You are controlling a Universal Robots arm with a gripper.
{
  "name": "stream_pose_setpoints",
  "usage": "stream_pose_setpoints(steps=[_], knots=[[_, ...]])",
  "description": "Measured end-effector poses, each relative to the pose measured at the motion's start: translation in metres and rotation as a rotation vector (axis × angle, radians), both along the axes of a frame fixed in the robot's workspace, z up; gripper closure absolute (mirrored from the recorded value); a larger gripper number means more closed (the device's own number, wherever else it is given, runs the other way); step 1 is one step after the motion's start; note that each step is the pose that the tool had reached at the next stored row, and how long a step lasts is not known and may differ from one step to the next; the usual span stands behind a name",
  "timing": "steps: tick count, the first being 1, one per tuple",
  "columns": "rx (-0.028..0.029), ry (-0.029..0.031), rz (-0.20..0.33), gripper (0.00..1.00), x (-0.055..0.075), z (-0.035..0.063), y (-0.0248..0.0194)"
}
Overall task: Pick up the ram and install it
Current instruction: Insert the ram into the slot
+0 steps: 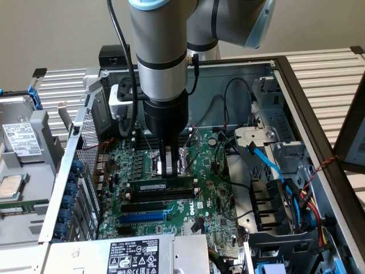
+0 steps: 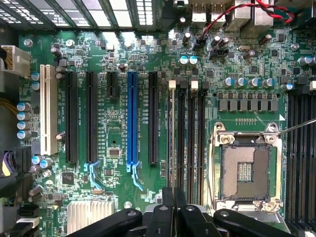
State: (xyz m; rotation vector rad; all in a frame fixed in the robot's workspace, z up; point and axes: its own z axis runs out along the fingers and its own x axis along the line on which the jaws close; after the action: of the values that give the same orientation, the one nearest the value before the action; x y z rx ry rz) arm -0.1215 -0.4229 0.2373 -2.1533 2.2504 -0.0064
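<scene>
Because the computer case (image 1: 85, 137) lies open on its side, the green motherboard (image 1: 214, 200) faces up to the arm. Toward the exterior view's left, the ram (image 1: 161, 186) stands on edge in a black memory slot, apparently seated, sticker showing. Directly over its middle the fingers (image 1: 166, 164) are pressed together, gripping nothing, seemingly placed to push down; contact is unclear. Farther right, blue cables (image 1: 268, 165) drape clear of the board.
</scene>
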Motion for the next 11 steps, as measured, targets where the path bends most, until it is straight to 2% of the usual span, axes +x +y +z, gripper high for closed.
stream_pose_setpoints(steps=[11], knots=[[0.0011, -0.0005, 0.0, 0.88, -0.0001, -0.0045, 0.0]])
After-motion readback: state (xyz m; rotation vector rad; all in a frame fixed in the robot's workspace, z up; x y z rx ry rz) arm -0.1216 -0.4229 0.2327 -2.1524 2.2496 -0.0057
